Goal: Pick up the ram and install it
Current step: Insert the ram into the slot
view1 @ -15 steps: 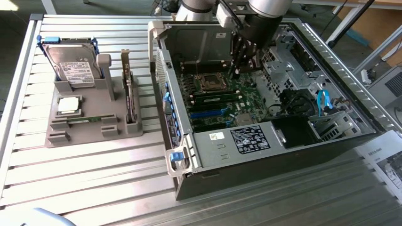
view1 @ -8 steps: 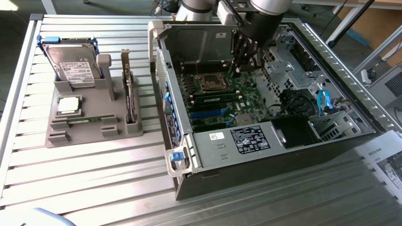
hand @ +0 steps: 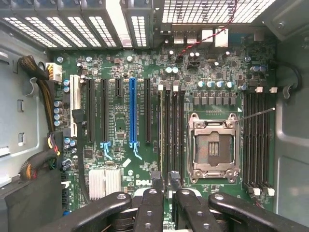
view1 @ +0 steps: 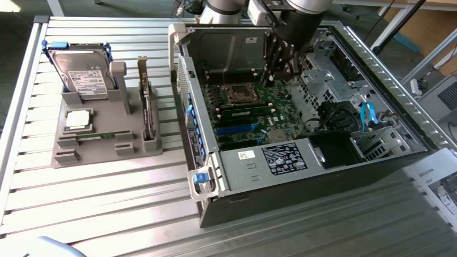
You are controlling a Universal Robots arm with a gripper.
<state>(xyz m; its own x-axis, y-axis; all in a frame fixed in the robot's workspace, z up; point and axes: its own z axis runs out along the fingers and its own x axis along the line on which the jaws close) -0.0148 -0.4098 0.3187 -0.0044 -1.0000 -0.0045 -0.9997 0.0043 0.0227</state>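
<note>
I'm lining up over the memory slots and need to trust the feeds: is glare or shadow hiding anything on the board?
Exterior view: hard glare on the slatted table, and the case interior under the gripper sits in shade. Wrist view: the vent grilles are blown out white, the motherboard is evenly lit with its slots readable, and the cable bundle corner is dark.

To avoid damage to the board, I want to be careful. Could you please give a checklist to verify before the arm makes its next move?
1. Jaws stand apart, board visible between them: ok.
2. Thin green ram stick sits in the grey plastic holder: ok.
3. Long black memory slots all free: not ok.
4. Square metal processor socket open, contacts exposed: not ok.
5. Slot under the jaws filled: cannot tell.
</note>
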